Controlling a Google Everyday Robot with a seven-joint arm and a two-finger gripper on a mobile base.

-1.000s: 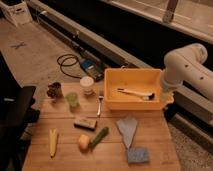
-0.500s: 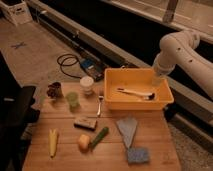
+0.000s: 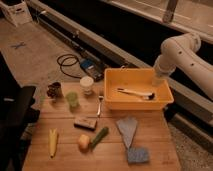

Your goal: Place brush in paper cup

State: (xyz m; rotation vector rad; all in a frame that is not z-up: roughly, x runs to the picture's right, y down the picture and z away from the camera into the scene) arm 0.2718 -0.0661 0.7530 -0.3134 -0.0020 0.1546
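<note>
The brush (image 3: 135, 93), slim with a pale handle and a dark head at its right end, lies flat inside the yellow bin (image 3: 112, 102) on the wooden table. The white paper cup (image 3: 87, 85) stands upright to the left of the bin, near the table's back edge. My gripper (image 3: 158, 80) hangs at the end of the white arm over the bin's back right corner, above and to the right of the brush and not touching it.
A green cup (image 3: 73, 99) and a dark cup (image 3: 54, 90) stand left of the paper cup. A metal fork (image 3: 100, 105) lies by the bin. A brown bar (image 3: 85, 122), yellow corn (image 3: 53, 141), green vegetable (image 3: 99, 136), grey cloth (image 3: 127, 130) and blue sponge (image 3: 137, 155) lie in front.
The arm has swung from the bin's right rim up and back to its back right corner. The brush and cup have not moved.
</note>
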